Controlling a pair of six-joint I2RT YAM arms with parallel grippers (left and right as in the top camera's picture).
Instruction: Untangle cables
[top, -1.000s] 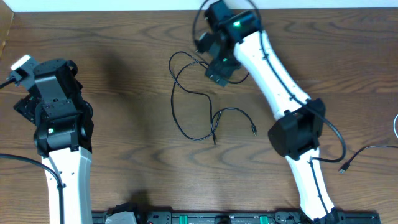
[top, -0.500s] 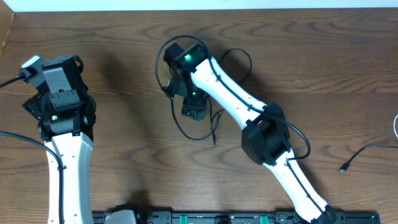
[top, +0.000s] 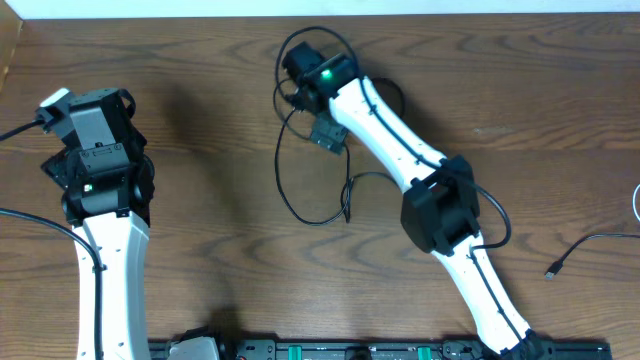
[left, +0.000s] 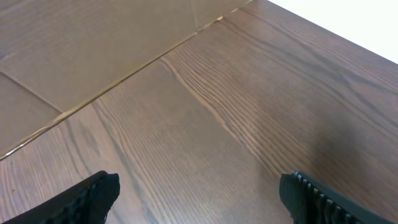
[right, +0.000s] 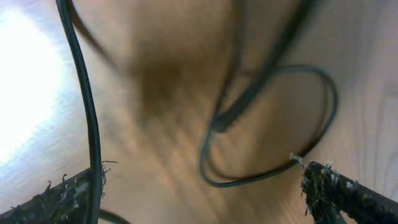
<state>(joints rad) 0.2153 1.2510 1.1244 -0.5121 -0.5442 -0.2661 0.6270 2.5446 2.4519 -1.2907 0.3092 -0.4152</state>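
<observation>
A thin black cable (top: 279, 170) lies in loose loops on the wooden table, from the top centre down to a plug end (top: 346, 218). My right gripper (top: 327, 132) hangs over its upper loops. In the right wrist view my right gripper (right: 202, 193) is open. One strand of the black cable (right: 87, 93) runs down past the left finger (right: 56, 202), and a loop lies ahead between the fingers. A white cable (top: 637, 203) barely shows at the right edge. My left gripper (top: 85, 110) (left: 199, 199) is open over bare wood at the far left.
A thin dark cord with a small plug (top: 551, 270) lies at the right, beside the right arm's base. The table's far-left edge (left: 124, 78) runs close ahead of the left gripper. The right arm's elbow (top: 440, 212) stands over the table's middle.
The right arm swung left and down over the black cable, then back up toward the top loops, which shifted. The left arm moved slightly at first, then stayed still. Both grippers stayed open.
</observation>
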